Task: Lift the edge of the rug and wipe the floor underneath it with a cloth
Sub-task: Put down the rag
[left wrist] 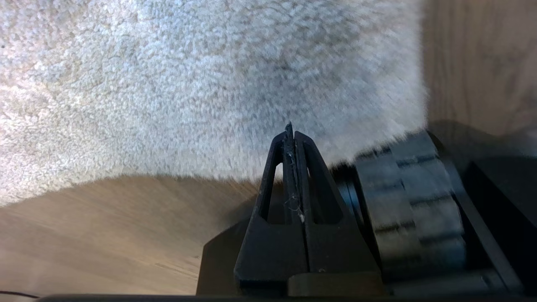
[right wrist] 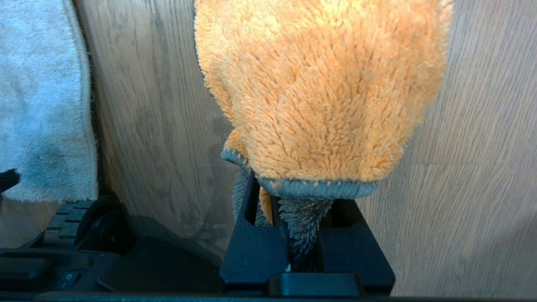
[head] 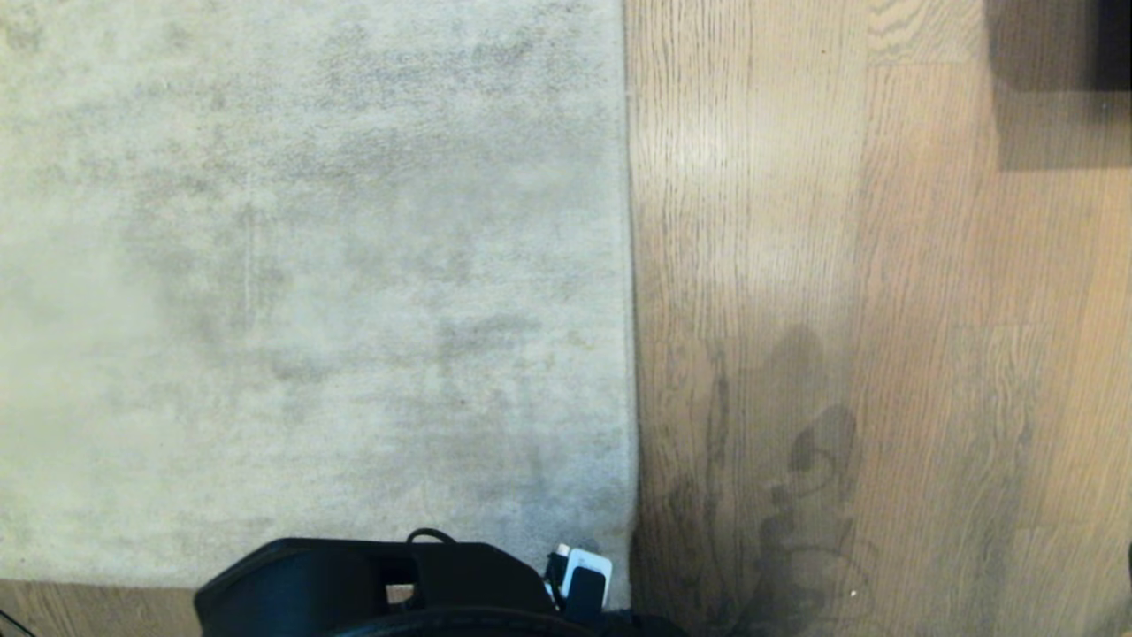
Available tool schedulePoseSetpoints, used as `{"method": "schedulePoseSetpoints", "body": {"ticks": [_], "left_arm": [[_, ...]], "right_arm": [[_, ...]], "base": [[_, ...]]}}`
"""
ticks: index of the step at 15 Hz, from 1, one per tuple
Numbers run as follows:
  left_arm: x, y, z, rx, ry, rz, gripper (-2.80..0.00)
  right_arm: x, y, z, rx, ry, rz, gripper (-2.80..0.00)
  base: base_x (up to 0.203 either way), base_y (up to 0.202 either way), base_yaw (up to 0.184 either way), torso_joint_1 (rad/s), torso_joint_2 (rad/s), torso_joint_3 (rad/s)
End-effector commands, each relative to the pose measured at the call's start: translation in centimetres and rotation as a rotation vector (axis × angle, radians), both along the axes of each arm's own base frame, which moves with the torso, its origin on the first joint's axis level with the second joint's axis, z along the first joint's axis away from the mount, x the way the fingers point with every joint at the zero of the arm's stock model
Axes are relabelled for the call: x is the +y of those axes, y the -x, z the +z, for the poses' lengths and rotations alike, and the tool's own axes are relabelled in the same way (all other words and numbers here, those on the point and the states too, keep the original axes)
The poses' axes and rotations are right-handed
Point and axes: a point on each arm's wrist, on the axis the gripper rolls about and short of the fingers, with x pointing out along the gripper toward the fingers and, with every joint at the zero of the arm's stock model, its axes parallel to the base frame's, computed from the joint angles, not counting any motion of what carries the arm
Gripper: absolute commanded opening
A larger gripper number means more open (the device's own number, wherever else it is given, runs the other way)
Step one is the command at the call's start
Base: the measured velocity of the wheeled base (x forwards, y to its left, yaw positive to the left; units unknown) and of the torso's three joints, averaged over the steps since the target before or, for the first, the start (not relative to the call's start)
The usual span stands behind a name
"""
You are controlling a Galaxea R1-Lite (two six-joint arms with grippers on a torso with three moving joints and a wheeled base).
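Here the left pincer (left wrist: 292,134) is clenched tight, its two black fingers pressed flat together with nothing between them; only a few stray fibres cling along the seam. Its tip hovers over the near corner of the pale grey rug (left wrist: 201,84), just past the border where pile gives way to the wood-grain floor (left wrist: 96,235), and the tip does not touch the pile. A ribbed black wheel (left wrist: 413,201) of the robot's base sits just beside the fingers.

The right pincer (right wrist: 304,209) is grasping the orange cloth (right wrist: 323,88): a grey-hemmed fold of it is pinched between the fingers, and the fluffy bulk hangs out beyond them above the floor, well apart from the rug's border.

In the head view the rug edge (head: 631,292) runs straight away from the robot, lying flat on the floor (head: 884,310), with the rug to the left and bare planks to the right. A black part of the robot (head: 371,588) sits at the near border of the rug.
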Motion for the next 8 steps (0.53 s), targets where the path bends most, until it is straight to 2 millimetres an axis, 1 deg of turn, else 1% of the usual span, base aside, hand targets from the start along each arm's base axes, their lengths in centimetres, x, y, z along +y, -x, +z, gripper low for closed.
{"method": "schedulePoseSetpoints", "body": {"ticks": [1, 3, 5, 8], "left_arm": [[-0.2, -0.6, -0.7, -0.002, 0.002, 0.016, -2.8], [-0.6, -1.4, -0.6, -0.014, 0.001, 0.018, -2.8], [-1.6, -2.3, -0.3, -0.037, 0.029, 0.018, -2.8], [-2.9, -2.9, 0.3, -0.058, 0.063, 0.012, -2.8]], "right_arm": [[0.0, 0.0, 0.0, 0.001, 0.0, 0.0, -2.8], [0.0, 0.0, 0.0, 0.001, 0.0, 0.0, -2.8], [0.0, 0.0, 0.0, 0.001, 0.0, 0.0, -2.8], [0.0, 0.0, 0.0, 0.001, 0.0, 0.002, -2.8]], "base": [[0.0, 0.0, 0.0, 0.0, 0.0, 0.0], [0.0, 0.0, 0.0, 0.0, 0.0, 0.0], [0.0, 0.0, 0.0, 0.0, 0.0, 0.0], [0.0, 0.0, 0.0, 0.0, 0.0, 0.0]]}}
